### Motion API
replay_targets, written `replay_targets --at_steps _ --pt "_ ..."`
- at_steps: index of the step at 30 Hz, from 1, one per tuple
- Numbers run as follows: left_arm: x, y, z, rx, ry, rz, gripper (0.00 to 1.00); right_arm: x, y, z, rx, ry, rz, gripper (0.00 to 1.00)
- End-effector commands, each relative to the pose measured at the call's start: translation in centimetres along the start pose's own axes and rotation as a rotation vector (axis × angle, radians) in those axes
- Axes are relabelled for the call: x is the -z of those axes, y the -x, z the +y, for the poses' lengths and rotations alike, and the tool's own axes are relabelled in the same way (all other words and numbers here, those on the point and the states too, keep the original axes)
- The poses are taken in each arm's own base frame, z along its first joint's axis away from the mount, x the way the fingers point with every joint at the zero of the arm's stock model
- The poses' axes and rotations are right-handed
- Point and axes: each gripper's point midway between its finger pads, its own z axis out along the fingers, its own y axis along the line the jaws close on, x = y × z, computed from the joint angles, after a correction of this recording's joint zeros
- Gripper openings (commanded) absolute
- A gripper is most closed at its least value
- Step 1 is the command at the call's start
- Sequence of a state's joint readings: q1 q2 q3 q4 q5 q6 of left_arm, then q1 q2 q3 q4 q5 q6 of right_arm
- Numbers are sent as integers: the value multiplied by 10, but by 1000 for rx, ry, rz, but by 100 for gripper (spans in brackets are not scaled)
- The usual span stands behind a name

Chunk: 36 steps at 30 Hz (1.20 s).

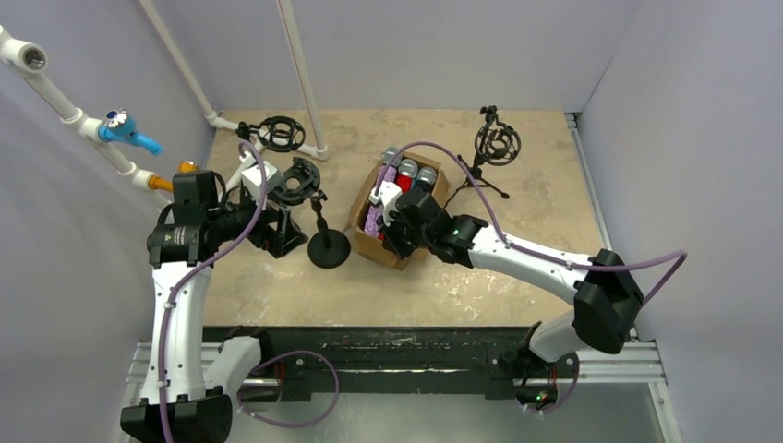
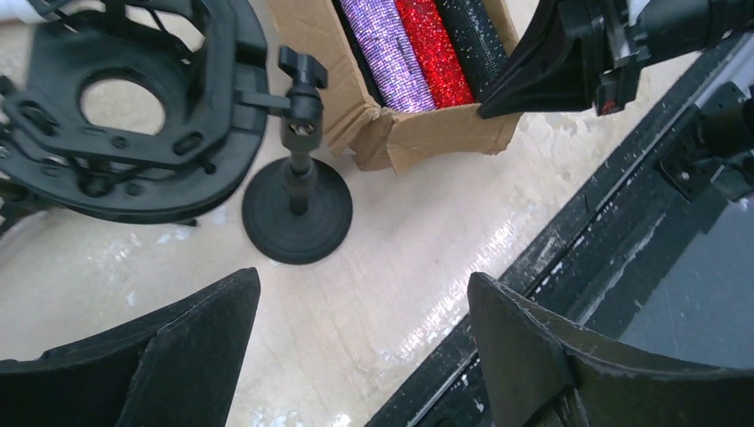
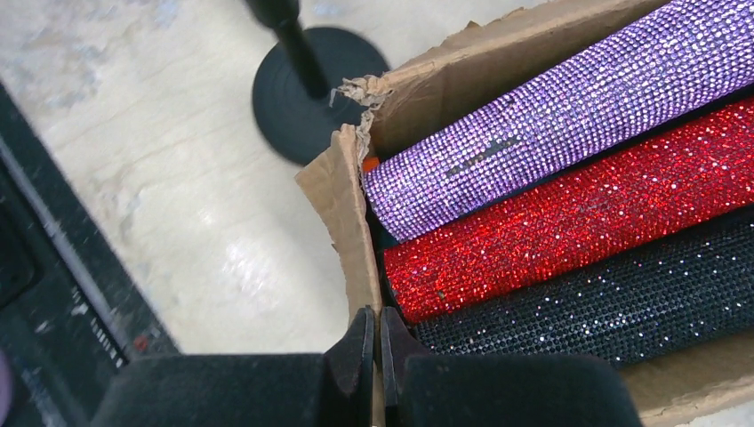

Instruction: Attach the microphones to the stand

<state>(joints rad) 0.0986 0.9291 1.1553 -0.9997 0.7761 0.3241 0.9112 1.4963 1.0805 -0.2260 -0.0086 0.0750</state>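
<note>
A cardboard box (image 1: 362, 231) holds three glittery microphones: purple (image 3: 569, 116), red (image 3: 578, 213) and black (image 3: 622, 294). My right gripper (image 3: 374, 325) is shut on the box's near end wall (image 3: 351, 231), with the cardboard pinched between its jaws. A black round-base stand (image 1: 328, 247) with a shock mount (image 1: 295, 180) stands left of the box. My left gripper (image 2: 364, 294) is open and empty. It hovers over bare table just left of the stand's base (image 2: 298, 209). The box (image 2: 418, 133) also shows in the left wrist view.
A second shock-mount stand (image 1: 282, 134) stands at the back left by white pipes. A tripod stand with a ring mount (image 1: 497, 143) stands at the back right. The black rail (image 1: 415, 346) runs along the table's near edge.
</note>
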Motion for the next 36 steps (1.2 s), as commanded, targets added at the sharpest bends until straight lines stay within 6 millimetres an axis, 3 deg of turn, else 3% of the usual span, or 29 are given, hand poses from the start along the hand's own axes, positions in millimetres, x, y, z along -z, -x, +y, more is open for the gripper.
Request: replay_targets --at_steps 1,4,6,9,13,17,22,26,36 --pt "-10 -23 -11 -21 -95 37 86 30 -31 25 -40 116 135 3" --pt "-24 -39 -2 -32 -90 69 86 38 -29 28 -35 131 170 21" --pt "-35 -49 7 -42 -72 95 86 42 -15 31 -57 134 144 34" --pt "-54 -62 24 -75 -26 124 86 48 11 18 -102 47 69 44" --pt "-81 -71 46 -164 45 117 85 56 38 1 -141 -55 -12 48" --pt "-100 -71 67 -222 100 92 85 62 49 -15 -207 -111 -71 47" --pt "-121 -88 80 -340 115 127 84 69 51 -36 -271 -151 -124 37" --pt "-127 -94 85 -357 126 158 82 72 43 -52 -311 -201 -128 35" --pt "-129 -111 100 -401 220 297 82 66 -3 -88 -429 -380 -25 47"
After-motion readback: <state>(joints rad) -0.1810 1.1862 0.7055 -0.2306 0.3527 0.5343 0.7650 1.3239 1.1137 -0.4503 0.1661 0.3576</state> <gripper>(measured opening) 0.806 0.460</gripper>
